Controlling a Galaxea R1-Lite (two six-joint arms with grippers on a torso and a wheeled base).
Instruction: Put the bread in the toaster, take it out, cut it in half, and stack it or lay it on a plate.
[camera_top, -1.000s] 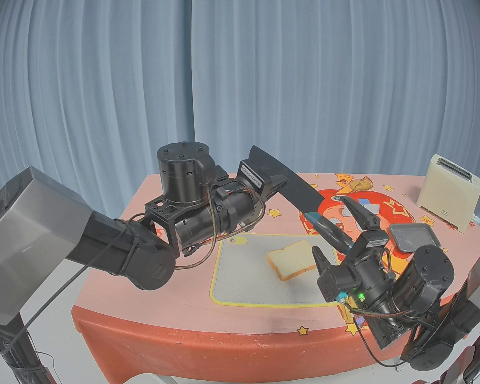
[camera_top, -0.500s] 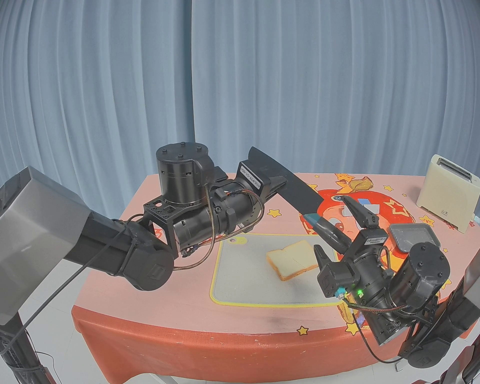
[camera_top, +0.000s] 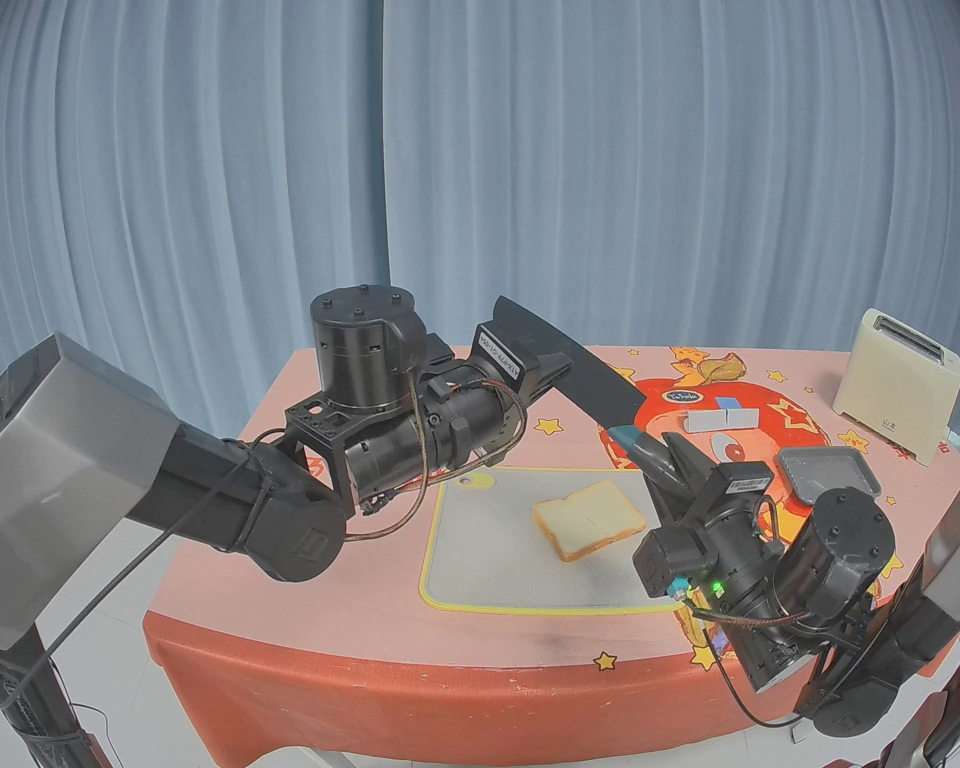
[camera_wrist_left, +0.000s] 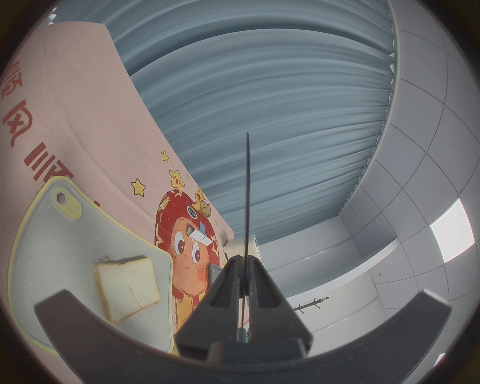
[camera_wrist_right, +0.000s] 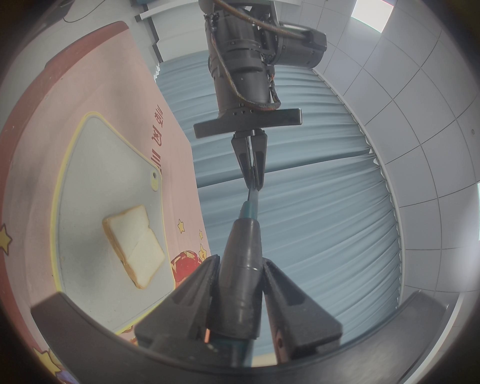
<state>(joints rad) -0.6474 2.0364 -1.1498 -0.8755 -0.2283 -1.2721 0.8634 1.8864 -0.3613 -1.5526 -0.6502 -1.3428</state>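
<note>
A slice of bread (camera_top: 588, 518) lies on the grey, yellow-edged cutting board (camera_top: 480, 560), with a line across its middle (camera_wrist_right: 134, 245). Above it a black knife (camera_top: 595, 378) hangs slanted in the air. My left gripper (camera_top: 555, 362) is shut on the blade. My right gripper (camera_top: 678, 478) is shut on the knife's dark handle (camera_wrist_right: 240, 270), a finger on each side. The cream toaster (camera_top: 900, 385) stands at the table's far right. A small grey plate (camera_top: 828, 472) lies just behind my right arm.
A white and blue block (camera_top: 720, 418) rests on the red cartoon print of the pink tablecloth (camera_top: 300, 600). The left arm spans the table's left half above the board's corner. Blue curtains hang behind the table.
My right gripper's fingers, spread wide around the handle before, have come together on it. The left gripper and the knife have barely moved. The bread has not moved.
</note>
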